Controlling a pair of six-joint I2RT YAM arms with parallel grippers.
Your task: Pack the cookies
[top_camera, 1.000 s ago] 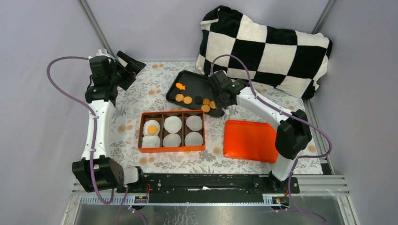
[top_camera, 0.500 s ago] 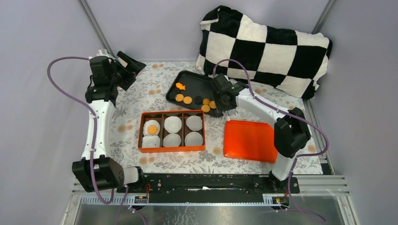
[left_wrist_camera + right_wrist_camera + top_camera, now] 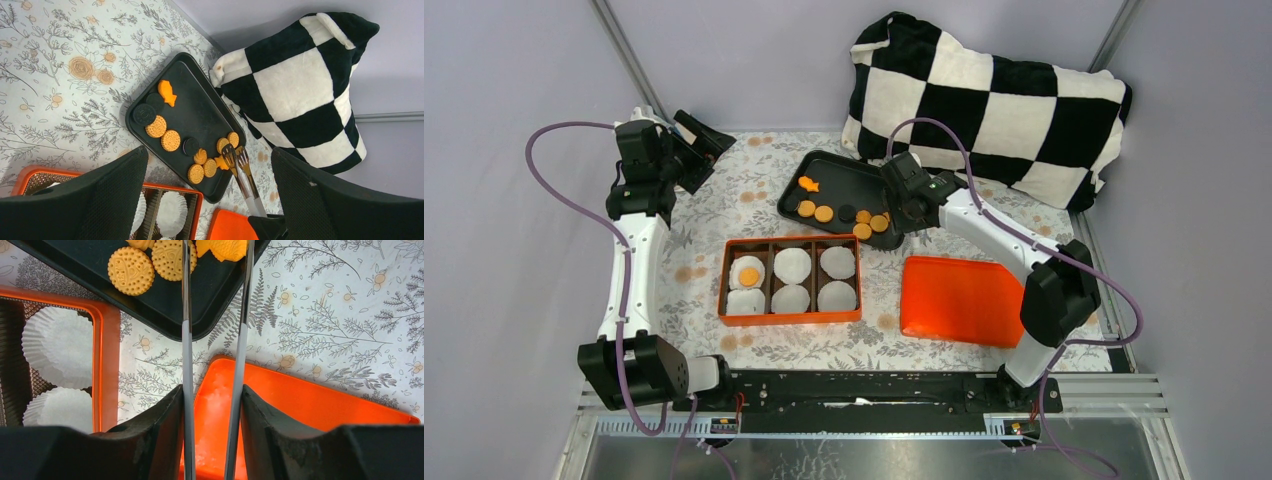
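Several orange cookies (image 3: 823,213) lie on a black tray (image 3: 849,180), with a fish-shaped one (image 3: 167,93) at its far left. One round cookie (image 3: 749,276) sits in a paper cup in the orange box (image 3: 790,241). My right gripper (image 3: 907,203) is shut on metal tongs (image 3: 186,340). The tong arms run up between my fingers (image 3: 211,395). Their tips (image 3: 236,154) are over the cookies at the tray's far right corner, with a shaped cookie (image 3: 225,249) between the arms. My left gripper (image 3: 699,140) is open and empty at the far left.
The orange box has white paper cups (image 3: 57,347) in its compartments. An orange lid (image 3: 956,300) lies to the right of the box, under my right wrist. A black-and-white checked pillow (image 3: 984,100) sits behind the tray.
My right arm has shifted a little to the right and back, and the tong tips now show over the cookies at the tray's far right corner. The left arm has not moved.
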